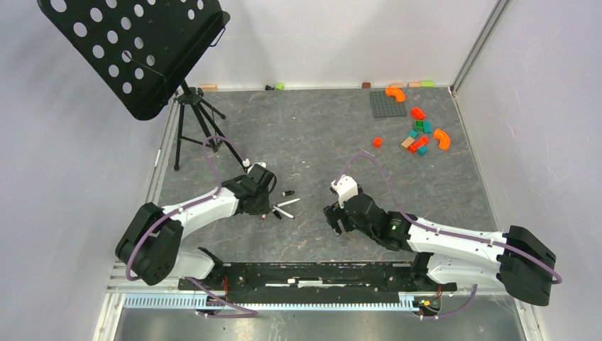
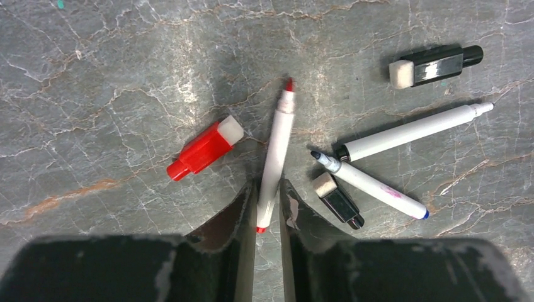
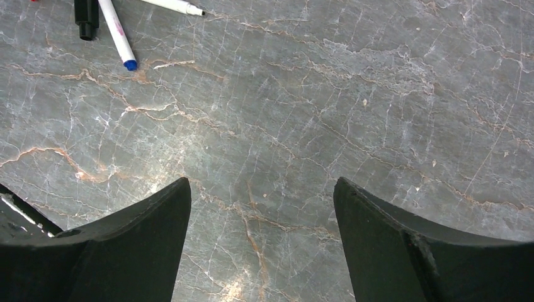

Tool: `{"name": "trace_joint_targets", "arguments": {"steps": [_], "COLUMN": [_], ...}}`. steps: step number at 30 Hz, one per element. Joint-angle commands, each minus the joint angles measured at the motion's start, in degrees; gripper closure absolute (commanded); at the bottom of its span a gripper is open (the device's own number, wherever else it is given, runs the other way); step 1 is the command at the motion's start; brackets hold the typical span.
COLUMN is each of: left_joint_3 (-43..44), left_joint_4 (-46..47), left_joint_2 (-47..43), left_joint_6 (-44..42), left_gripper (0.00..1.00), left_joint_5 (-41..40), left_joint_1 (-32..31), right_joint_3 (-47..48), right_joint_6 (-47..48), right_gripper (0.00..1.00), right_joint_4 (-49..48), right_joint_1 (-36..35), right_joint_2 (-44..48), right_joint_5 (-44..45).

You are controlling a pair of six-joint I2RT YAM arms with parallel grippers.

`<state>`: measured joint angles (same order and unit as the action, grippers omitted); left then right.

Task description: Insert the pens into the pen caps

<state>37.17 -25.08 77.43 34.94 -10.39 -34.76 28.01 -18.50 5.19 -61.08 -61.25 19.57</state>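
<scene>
In the left wrist view, my left gripper [image 2: 267, 186] is shut on the rear end of the red-tipped pen [image 2: 277, 148], whose tip points away from me. The red cap [image 2: 203, 150] lies just left of it. A black-collared pen [image 2: 412, 131] and a blue-tipped pen [image 2: 371, 185] lie to the right. One black cap [image 2: 436, 64] lies at the far right and another [image 2: 337, 200] beside the blue pen. My right gripper [image 3: 261, 185] is open over bare table, to the right of the pens [image 1: 287, 202].
A black perforated music stand [image 1: 135, 50] on a tripod [image 1: 192, 121] stands at the back left. Coloured toy blocks [image 1: 419, 135] and a grey baseplate [image 1: 387, 103] lie at the back right. White walls close in the table.
</scene>
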Motion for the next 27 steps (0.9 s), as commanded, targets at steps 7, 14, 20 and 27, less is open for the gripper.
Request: {"name": "trace_joint_targets", "arguments": {"steps": [7, 14, 20, 27], "left_joint_3": [1.02, 2.94, 4.51, 2.07], "left_joint_4": [-0.85, -3.49, -5.31, -1.18], "left_joint_2": [3.03, 5.85, 7.82, -1.62], "left_joint_6": [1.66, 3.57, 4.88, 3.3], "left_gripper": [0.76, 0.66, 0.98, 0.98], "left_joint_5": [-4.33, -8.26, -11.26, -8.45], "left_joint_1": [-2.61, -4.33, -5.49, -6.53], "right_joint_3": [0.47, 0.12, -0.45, -2.46], "right_joint_6": [-1.25, -1.28, -1.71, -2.23], "right_gripper": [0.14, 0.14, 0.14, 0.14], "right_joint_4": [-1.46, -1.26, -1.18, -3.84], "right_joint_1": [-0.09, -0.09, -0.08, -0.09], "right_joint_2": [1.48, 1.82, 3.21, 6.53], "right_joint_5": [0.42, -0.1, -0.11, -1.68]}}
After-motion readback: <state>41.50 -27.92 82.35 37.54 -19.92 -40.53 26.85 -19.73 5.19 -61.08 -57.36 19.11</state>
